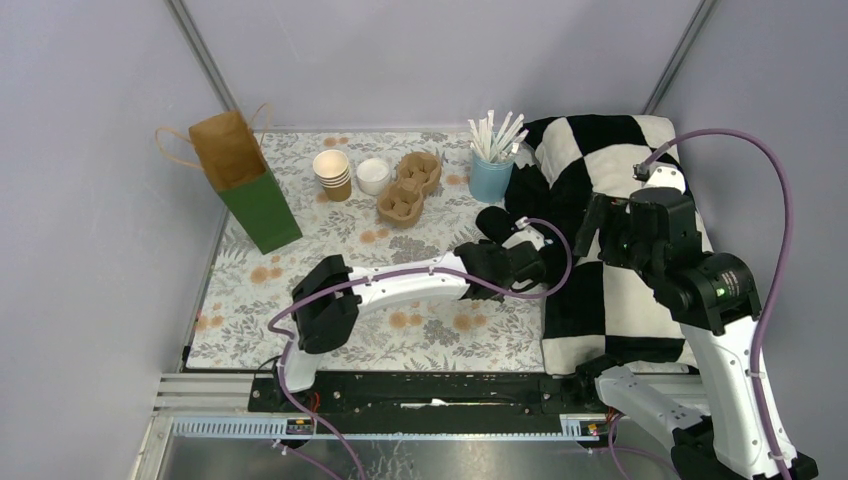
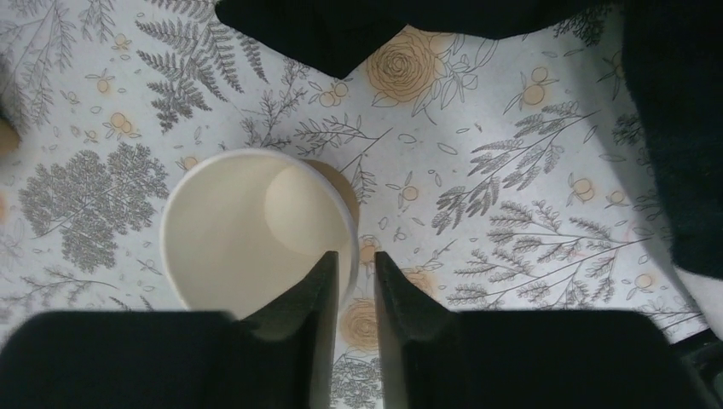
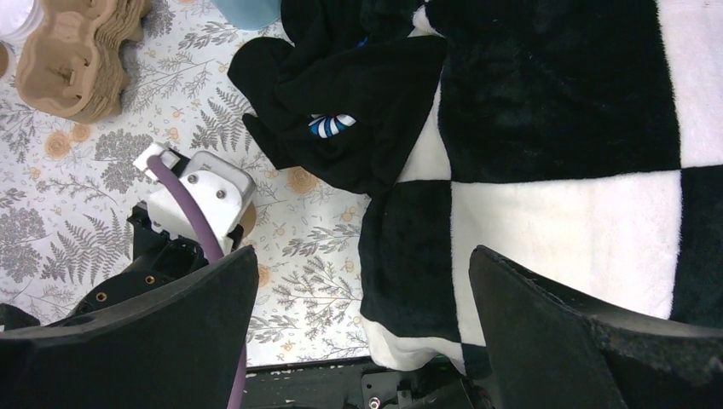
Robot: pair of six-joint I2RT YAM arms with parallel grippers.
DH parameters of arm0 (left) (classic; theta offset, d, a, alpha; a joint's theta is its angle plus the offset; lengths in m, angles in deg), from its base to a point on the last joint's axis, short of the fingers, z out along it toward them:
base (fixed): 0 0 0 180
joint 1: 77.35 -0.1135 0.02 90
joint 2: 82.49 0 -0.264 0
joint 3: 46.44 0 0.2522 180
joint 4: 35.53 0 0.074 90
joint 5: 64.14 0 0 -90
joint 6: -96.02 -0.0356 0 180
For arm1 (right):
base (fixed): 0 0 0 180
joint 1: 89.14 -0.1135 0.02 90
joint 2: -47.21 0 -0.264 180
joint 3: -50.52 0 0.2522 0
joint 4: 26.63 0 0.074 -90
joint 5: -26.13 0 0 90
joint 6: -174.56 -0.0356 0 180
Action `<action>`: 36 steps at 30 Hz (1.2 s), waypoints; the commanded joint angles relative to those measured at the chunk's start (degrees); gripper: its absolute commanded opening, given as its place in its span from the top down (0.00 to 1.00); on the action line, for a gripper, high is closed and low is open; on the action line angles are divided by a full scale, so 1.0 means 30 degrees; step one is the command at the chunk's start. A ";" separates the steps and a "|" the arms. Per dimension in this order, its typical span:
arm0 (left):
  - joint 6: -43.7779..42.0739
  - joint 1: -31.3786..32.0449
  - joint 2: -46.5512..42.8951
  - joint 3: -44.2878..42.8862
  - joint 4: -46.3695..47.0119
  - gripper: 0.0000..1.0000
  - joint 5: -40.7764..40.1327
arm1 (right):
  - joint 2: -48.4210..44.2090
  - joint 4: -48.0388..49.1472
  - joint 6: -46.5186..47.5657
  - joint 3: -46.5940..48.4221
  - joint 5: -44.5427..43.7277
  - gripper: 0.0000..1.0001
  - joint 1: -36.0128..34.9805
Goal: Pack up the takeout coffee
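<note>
My left gripper (image 2: 354,260) is slightly open around the rim of an open tan paper cup (image 2: 247,230), cream-white inside, with no lid. One finger is inside the cup and the other outside. In the top view this gripper (image 1: 522,262) is over the floral cloth near the blanket's edge and hides the cup. More tan cups stand stacked (image 1: 333,172) at the back beside white lids (image 1: 373,175). My right gripper (image 3: 362,256) is open and empty, above the checkered blanket (image 3: 554,128); it also shows in the top view (image 1: 600,225).
A brown pulp cup carrier (image 1: 410,187), a light-blue cup of straws (image 1: 491,170) and a brown-and-green paper bag (image 1: 245,180) stand at the back. A black cloth (image 3: 341,102) lies by the blanket (image 1: 620,270) on the right.
</note>
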 commanded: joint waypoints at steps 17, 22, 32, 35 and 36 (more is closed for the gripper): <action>-0.2164 -1.2653 -0.3610 -0.2161 0.0429 0.26 0.4390 | 0.1904 0.1615 0.0268 -0.0619 0.1088 0.00 0.0088; -0.2935 -1.5799 0.1589 -0.6867 -0.0190 0.35 0.5562 | 0.3638 0.1702 0.1002 0.0109 0.1527 0.00 0.0062; -0.4723 -1.6317 0.6209 -1.1387 -0.1256 0.50 0.3883 | 0.6260 0.1971 0.2105 0.1218 0.1589 0.00 0.0066; -0.4835 -1.6331 0.6202 -1.0968 -0.1151 0.55 0.4054 | 0.6561 0.2111 0.2190 0.1222 0.1618 0.00 0.0067; -0.4920 -1.6297 0.6172 -1.0799 -0.1147 0.57 0.3916 | 0.6651 0.2153 0.2219 0.1208 0.1614 0.00 0.0063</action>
